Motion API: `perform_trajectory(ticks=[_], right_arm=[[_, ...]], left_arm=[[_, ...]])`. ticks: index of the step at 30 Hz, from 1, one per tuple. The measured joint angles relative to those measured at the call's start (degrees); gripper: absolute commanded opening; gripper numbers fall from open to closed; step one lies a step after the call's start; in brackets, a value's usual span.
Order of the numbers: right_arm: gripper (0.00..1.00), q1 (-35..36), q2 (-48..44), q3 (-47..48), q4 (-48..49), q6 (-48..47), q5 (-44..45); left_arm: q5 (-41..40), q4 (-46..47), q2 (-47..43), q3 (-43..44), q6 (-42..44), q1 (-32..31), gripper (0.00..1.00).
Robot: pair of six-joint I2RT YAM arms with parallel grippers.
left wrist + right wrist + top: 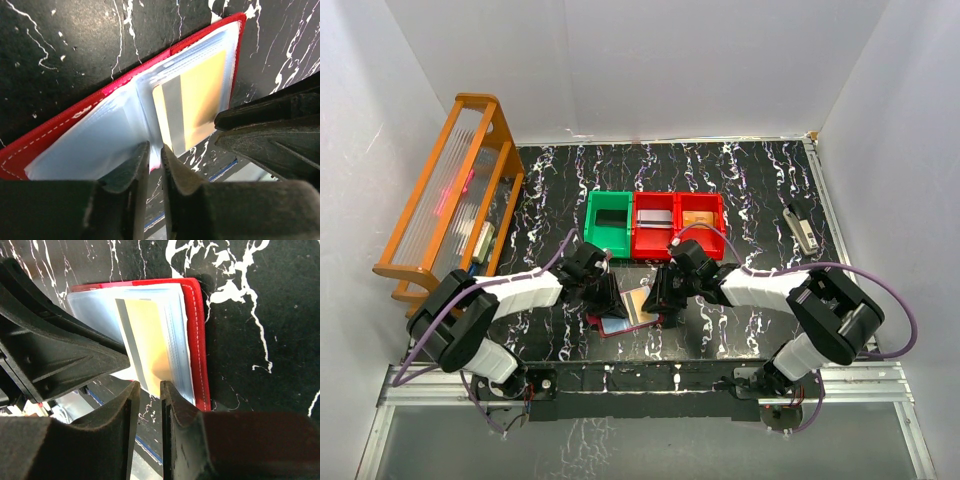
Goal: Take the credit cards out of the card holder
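Black marble tabletop with white veins, enclosed by white walls. Your left gripper had its jaws narrow, pinched on the pale clear sleeve edge near the fold of the dark-red bifold card holder. That holder lay spread flat on the table near its front edge, between the two arms. Your right gripper likewise had its jaws narrow, closed on the lower edge of the gold plastic card with a grey stripe. The card sat against the sleeves of the holder's right half, its lower edge reaching past their rim. Both grippers stood just beside each other over the holder. Beyond them, a green plastic bin and two red plastic bins touched in a row at mid-table. An orange wooden rack stood at the left wall.
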Motion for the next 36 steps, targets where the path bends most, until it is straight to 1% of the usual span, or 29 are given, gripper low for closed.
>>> perform_trajectory(ticks=[4, 12, 15, 17, 23, 27, 33, 36], right_arm=[[0.22, -0.07, -0.02, 0.2, -1.36, -0.79, 0.35], [0.22, -0.46, -0.02, 0.98, -2.03, -1.22, 1.22], [0.22, -0.5, 0.17, 0.98, -2.03, -1.22, 1.2], [0.22, -0.5, 0.28, 0.96, -2.03, -1.22, 1.2], [0.22, -0.5, 0.42, 0.92, -2.03, -1.2, 1.03], [0.22, -0.5, 0.39, 0.94, -2.34, -1.27, 1.4], [0.22, -0.5, -0.52, 2.32, -5.99, -2.73, 2.93], [0.22, -0.5, -0.81, 2.75, -5.79, -2.69, 2.45]], left_arm=[[-0.37, 0.35, 0.5, -0.15, -0.09, 0.0, 0.13], [-1.18, 2.82, -2.01, -3.04, -0.83, -0.17, 0.14], [-1.11, 3.45, -2.19, -3.41, -0.92, -0.17, 0.17], [-1.11, 4.04, -2.6, -3.85, -1.03, -0.2, 0.21], [-1.38, 5.33, -4.17, -5.11, -1.62, -0.35, 0.27], [-1.29, 6.91, -4.85, -6.23, -2.78, -0.37, 0.27], [-1.31, 7.91, -5.44, -7.06, -3.76, -0.37, 0.27], [-1.36, 7.93, -6.16, -7.58, -3.8, -0.37, 0.27]])
